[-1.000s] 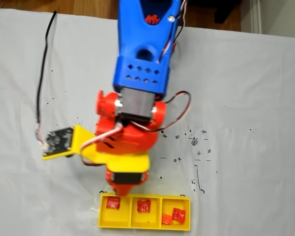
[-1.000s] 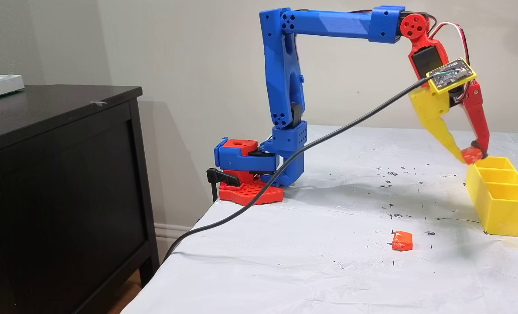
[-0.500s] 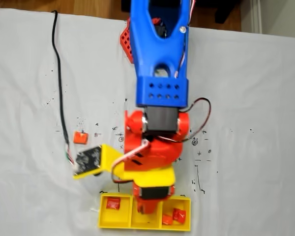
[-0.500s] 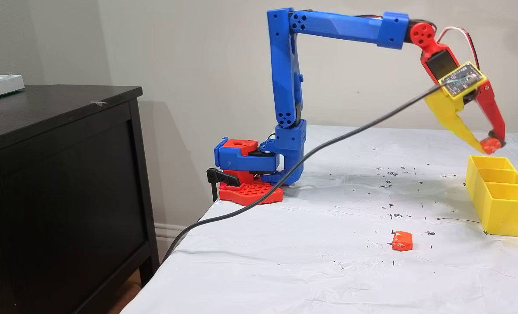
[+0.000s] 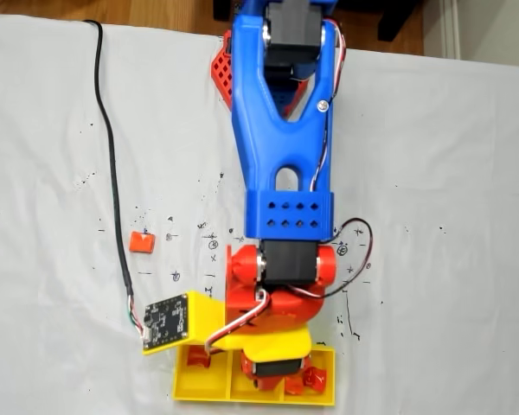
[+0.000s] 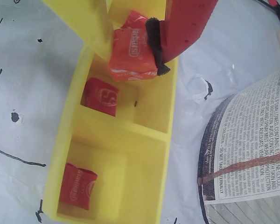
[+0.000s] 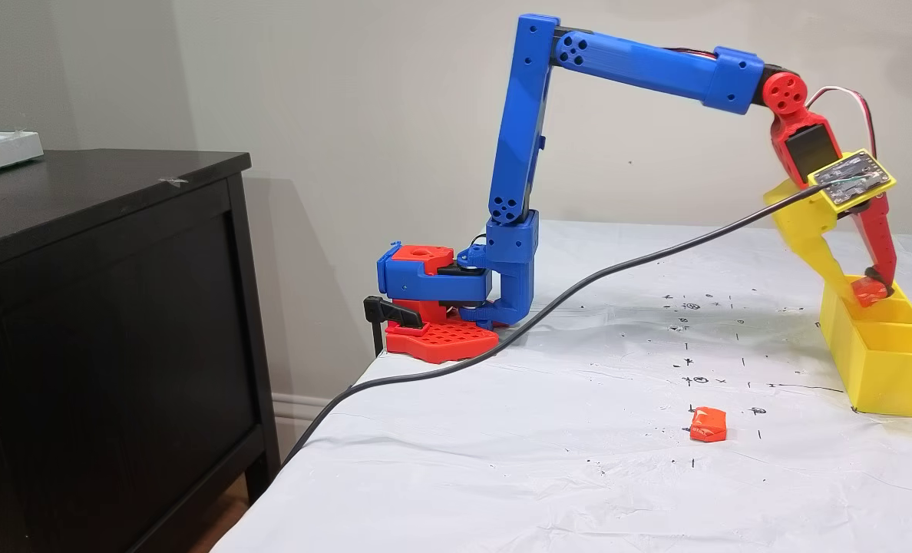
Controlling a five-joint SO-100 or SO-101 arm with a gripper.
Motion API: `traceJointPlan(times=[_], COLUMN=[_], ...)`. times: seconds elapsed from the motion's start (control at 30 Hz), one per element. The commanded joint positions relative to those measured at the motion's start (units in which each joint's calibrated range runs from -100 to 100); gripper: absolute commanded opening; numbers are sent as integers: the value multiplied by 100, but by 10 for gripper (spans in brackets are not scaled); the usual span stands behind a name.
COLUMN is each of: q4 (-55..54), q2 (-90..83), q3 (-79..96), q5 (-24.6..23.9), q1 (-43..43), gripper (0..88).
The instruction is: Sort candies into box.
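Plain beige wall (image 7: 348, 92), dark wooden cabinet (image 7: 110, 307) at left, perhaps wood floor (image 5: 156, 10) beyond

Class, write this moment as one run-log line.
pincer: shut on orange candy | position: over yellow tray, above a compartment | loose candy: on table | release: not yet

In the wrist view, the orange candy (image 6: 132, 52) pinched in the gripper (image 6: 130, 44) bears white lettering too blurred to read. The red candy (image 6: 99, 96) in the middle compartment shows a white "S". The label on the round container (image 6: 247, 154) carries small print; "skin" and "adequate" are just legible.
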Motion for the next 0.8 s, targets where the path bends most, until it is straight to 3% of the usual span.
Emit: traceJointPlan(times=[0.0, 0.23, 0.37, 0.57, 0.77], q4=[107, 394, 558, 582, 599], q2=[-168, 10, 53, -7, -58], q3=[-677, -959, -1077, -977, -959], q5=[34, 117, 176, 190, 195], q1=[-52, -15, -6, 3, 12], gripper=[1, 10, 145, 279, 291])
